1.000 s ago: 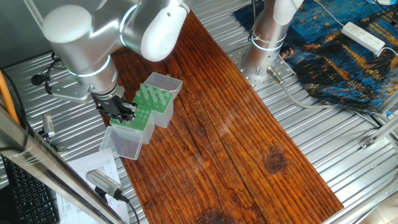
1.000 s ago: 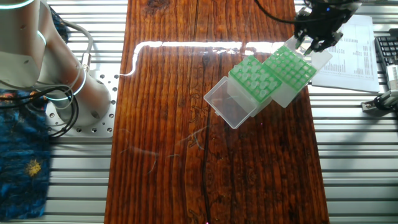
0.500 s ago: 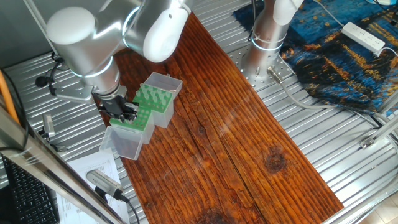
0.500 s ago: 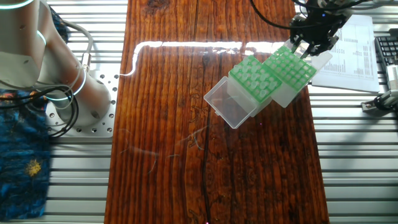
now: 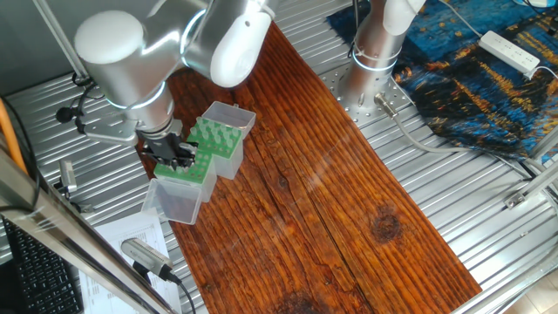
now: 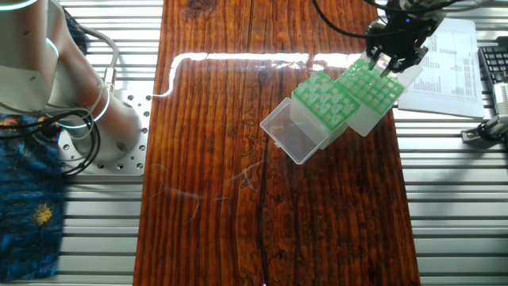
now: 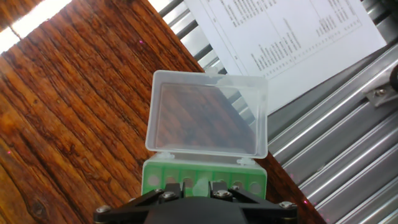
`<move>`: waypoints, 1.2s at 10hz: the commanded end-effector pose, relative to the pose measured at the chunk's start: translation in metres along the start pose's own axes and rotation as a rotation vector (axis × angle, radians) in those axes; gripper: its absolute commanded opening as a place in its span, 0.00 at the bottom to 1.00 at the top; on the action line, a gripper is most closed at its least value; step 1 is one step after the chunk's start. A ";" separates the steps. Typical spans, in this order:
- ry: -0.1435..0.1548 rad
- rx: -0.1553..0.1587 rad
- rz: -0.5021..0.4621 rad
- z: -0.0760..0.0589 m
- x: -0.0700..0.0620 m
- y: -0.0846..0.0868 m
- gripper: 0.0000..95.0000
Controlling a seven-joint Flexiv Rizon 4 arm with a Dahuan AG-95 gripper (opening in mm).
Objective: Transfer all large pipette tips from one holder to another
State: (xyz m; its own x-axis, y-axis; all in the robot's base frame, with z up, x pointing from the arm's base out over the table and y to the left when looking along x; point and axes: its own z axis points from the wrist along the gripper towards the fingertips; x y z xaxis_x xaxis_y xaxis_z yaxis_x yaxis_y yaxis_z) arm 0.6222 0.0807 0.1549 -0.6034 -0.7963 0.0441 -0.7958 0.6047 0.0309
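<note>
Two green racks with open clear lids stand side by side on the wooden board. One rack (image 6: 324, 99) (image 5: 218, 135) holds rows of pale large pipette tips (image 6: 317, 94). The other rack (image 6: 371, 89) (image 5: 195, 166) (image 7: 205, 178) lies under my gripper (image 6: 386, 59) (image 5: 177, 153). In the hand view its clear lid (image 7: 208, 115) lies open just beyond the green top. My gripper (image 7: 199, 186) hovers over the row of holes nearest the lid. Its jaws stand close together with a pale tip (image 7: 201, 188) between them.
A printed sheet (image 6: 452, 48) (image 7: 280, 37) lies on the metal slats beside the racks. A keyboard (image 6: 494, 67) is at the edge. A second arm's base (image 6: 95, 119) stands across the board. A blue cloth (image 5: 471, 70) and a power strip (image 5: 510, 51) lie far off.
My gripper has shifted a little from over the open lid toward the green rack top, nearer the other rack. The racks have not moved.
</note>
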 end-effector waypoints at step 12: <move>-0.005 0.032 -0.001 0.002 0.000 -0.002 0.00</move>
State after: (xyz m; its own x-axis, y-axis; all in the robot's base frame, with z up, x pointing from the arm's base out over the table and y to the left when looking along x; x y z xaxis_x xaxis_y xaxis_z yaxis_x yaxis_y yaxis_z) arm 0.6228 0.0794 0.1529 -0.6031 -0.7967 0.0401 -0.7974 0.6035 -0.0020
